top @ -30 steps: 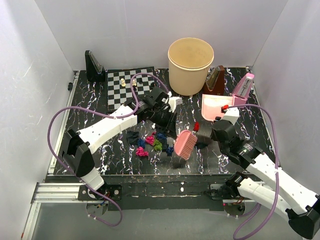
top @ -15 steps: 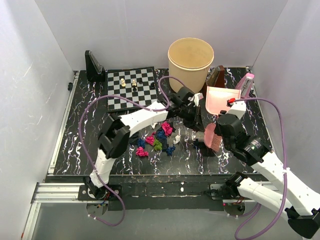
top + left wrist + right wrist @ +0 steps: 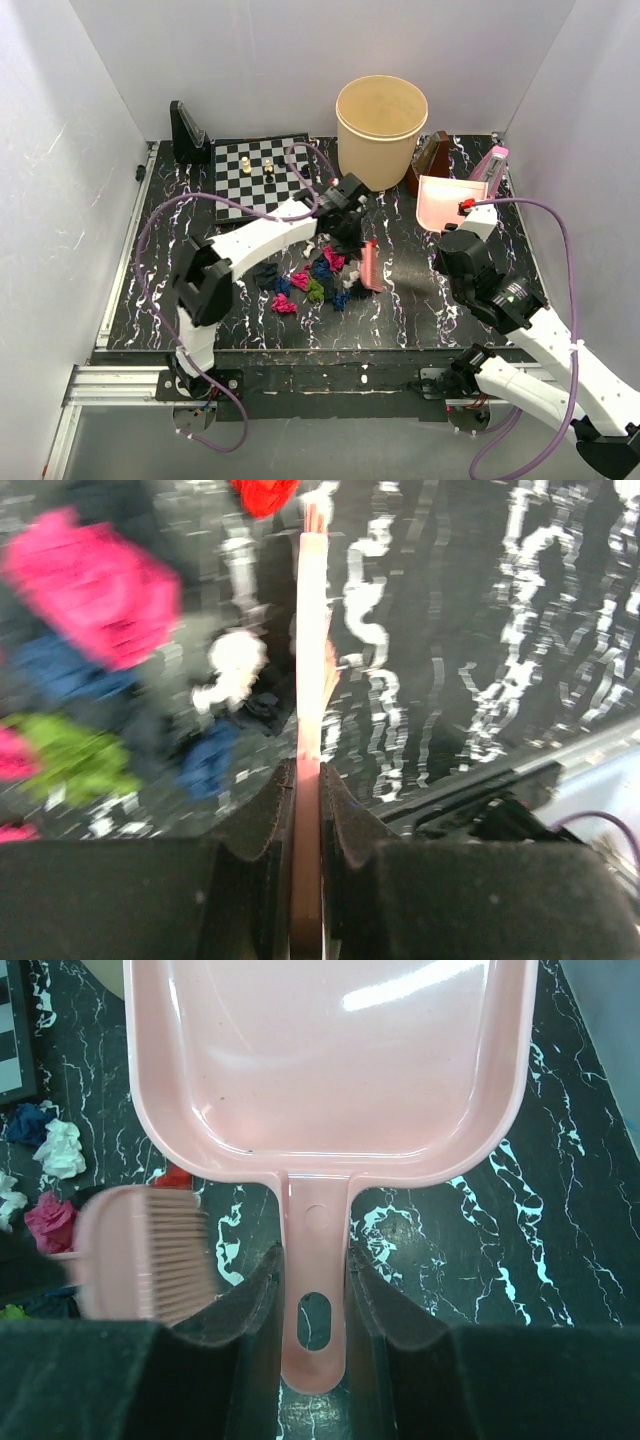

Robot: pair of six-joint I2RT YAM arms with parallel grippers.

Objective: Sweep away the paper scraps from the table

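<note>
While the black marble-veined table point(image 3: 420, 300) bears a cream round tub point(image 3: 381, 125) at its back, the right gripper point(image 3: 313, 1300) pinches a pink plastic dustpan point(image 3: 330, 1060) by its handle, just right of that tub. In front of the tub, the left gripper point(image 3: 307, 810) clamps a pink brush point(image 3: 371, 266) beside the crumpled coloured paper scraps point(image 3: 315, 280).

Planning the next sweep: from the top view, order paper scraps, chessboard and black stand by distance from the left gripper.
1. paper scraps, just nearside of the left gripper.
2. chessboard, farther back, left.
3. black stand, far left corner.
</note>
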